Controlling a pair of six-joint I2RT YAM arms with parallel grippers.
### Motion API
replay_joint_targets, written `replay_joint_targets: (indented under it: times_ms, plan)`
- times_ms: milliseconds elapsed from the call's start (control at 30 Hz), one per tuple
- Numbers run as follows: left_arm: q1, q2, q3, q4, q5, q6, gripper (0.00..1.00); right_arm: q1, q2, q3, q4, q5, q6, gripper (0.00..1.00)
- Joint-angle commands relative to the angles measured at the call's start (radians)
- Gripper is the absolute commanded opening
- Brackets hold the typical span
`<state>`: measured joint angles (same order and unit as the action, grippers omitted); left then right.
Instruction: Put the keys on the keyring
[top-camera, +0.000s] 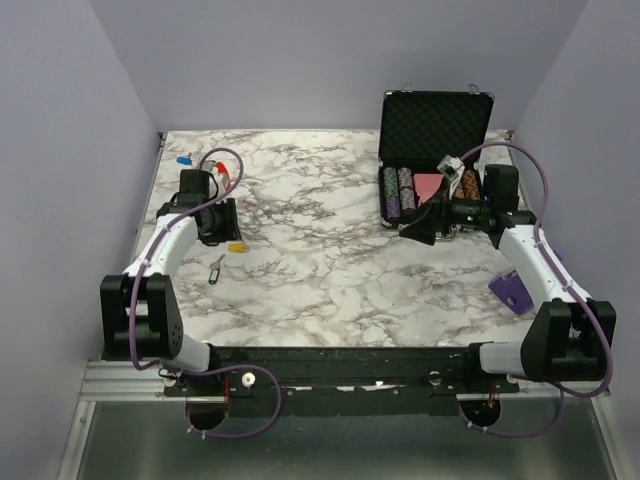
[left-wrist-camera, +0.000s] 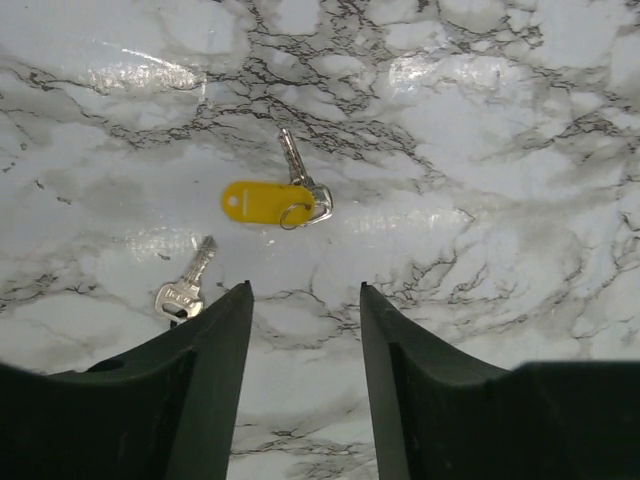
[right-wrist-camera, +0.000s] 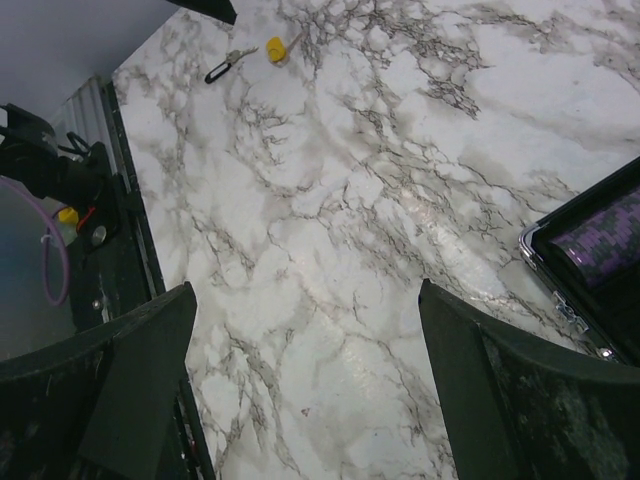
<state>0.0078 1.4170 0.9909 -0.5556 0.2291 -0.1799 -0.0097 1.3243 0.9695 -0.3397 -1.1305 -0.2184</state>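
The left pincer (left-wrist-camera: 305, 300) hangs over the tabletop (left-wrist-camera: 480, 120), its jaws parted with nothing between them. Just past its tips lies the yellow key (left-wrist-camera: 265, 200), and a silver key (left-wrist-camera: 185, 292) sits beside one finger. A blue key (top-camera: 184, 159) and the red keyring (top-camera: 224, 172) lie near the far left corner. The right pincer (right-wrist-camera: 307, 290) is released wide and empty, near the case (top-camera: 435, 150).

White marble-patterned tabletop (top-camera: 320, 270), veined grey and black. Near left: oval yellow plastic key tag (left-wrist-camera: 265, 201) with attached silver key (left-wrist-camera: 291, 158), and silver metal key (left-wrist-camera: 185, 290) with black-framed tag. Far left: small blue-headed key (top-camera: 184, 159). Far right: black hard case (top-camera: 436, 120) with purple, green and brown round chips (top-camera: 398, 192). Near right: purple wedge-shaped block (top-camera: 510, 290).
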Motion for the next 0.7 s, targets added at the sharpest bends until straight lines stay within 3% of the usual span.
replay_joint_targets:
  times_ms: [0,200,667]
  plan:
    - [-0.003,0.129,0.101,-0.102,-0.048,0.098,0.51,0.010,0.007,0.024,-0.030,0.015,-0.032,1.00]
    - [-0.002,0.237,0.158,-0.135,-0.005,0.125,0.42,0.033,0.004,0.024,-0.030,0.014,-0.030,1.00]
    - [0.004,0.381,0.250,-0.176,0.064,0.134,0.40,0.036,0.001,0.026,-0.032,0.017,-0.027,1.00]
